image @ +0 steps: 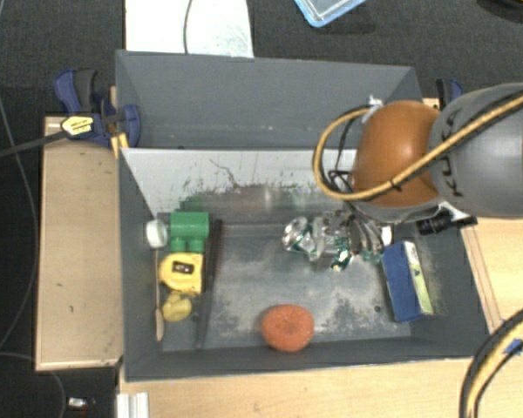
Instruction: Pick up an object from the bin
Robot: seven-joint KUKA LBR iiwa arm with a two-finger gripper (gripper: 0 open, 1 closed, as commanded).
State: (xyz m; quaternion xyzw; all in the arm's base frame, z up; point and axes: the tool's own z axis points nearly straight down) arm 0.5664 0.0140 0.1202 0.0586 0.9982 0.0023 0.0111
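Hanging below the orange cover (401, 151), the claw (321, 240), partly hidden, indistinct

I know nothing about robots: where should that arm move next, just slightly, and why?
Probably a short shift toward the orange-red ball: the tool hangs over the middle of the bin, with what looks like bare floor under it. The ball lies alone with room around it, while the blue box lies close to the side wall.
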